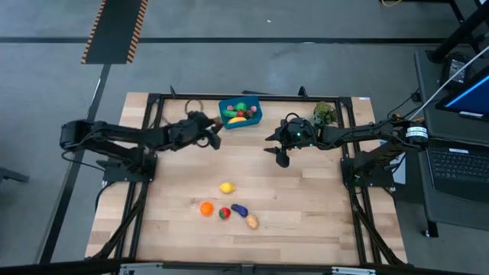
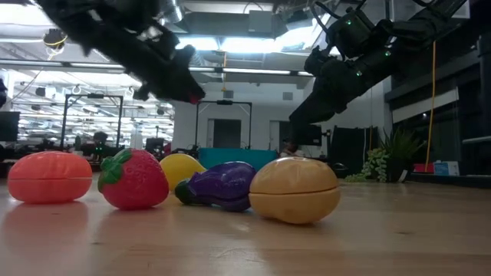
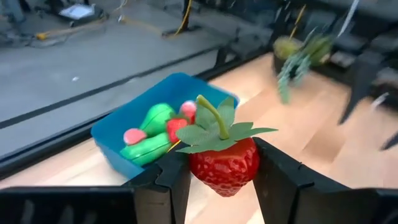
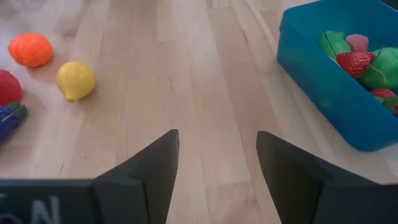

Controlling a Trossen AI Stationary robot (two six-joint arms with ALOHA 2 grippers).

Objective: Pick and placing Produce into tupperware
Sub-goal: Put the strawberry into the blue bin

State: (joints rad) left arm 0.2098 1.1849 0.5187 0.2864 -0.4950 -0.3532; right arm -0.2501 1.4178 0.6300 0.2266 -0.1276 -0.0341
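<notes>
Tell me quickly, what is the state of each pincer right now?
Left pincer: closed on a strawberry, near the blue box.
Right pincer: open, holding nothing, above the table.

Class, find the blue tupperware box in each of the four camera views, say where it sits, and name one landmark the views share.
High view: tupperware at the table's far edge, centre, between the two arms.
Low view: only a teal strip behind the produce, probably the box.
Left wrist view: behind the strawberry held in the left end effector.
Right wrist view: upper right corner.
Shared landmark: the lemon, though missing from the left wrist view.
</notes>
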